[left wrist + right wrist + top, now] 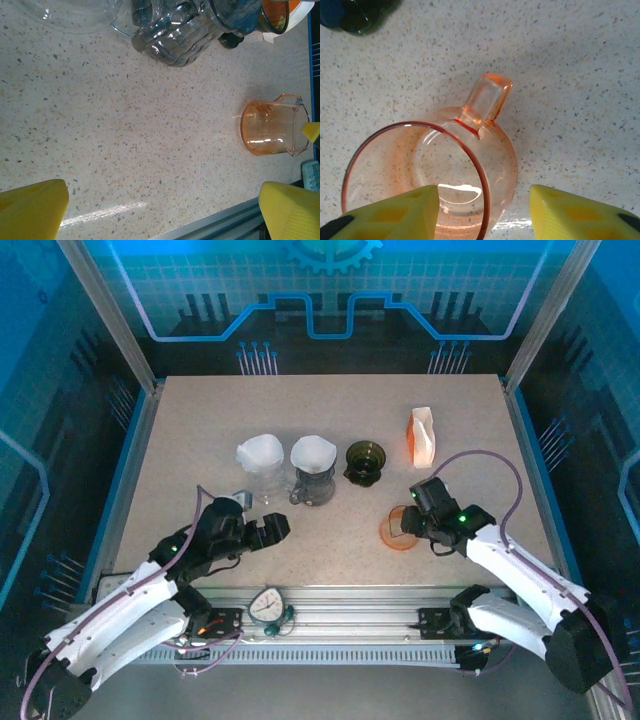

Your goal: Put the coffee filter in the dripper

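The left fingers (32,210) stand spread wide, with bare speckled desk (125,125) between them. From above we see them low over the near left part of the desk, just near of the row of glassware. The right fingers (385,212) are parted too. They straddle the right wall of the orange dripper (495,150), one finger over its open mouth and the other outside it. We see a gap on each side of the wall, so they grip nothing. The dripper stands upright on the desk at the near right, with its handle (487,97) pointing away from the fingers.

Further back, near the middle of the desk, a white coffee filter (313,453) sits open in the top of a glass server (313,490). Just to its left a second filter (260,452) rests on a clear vessel (262,485). Just right of the server stands a dark green dripper (365,460), well apart from the orange one. An orange-and-white packet (422,435) stands upright at the far right. A small round white device (268,605) lies on the metal rail (350,605) at the near edge, between the two arm bases.
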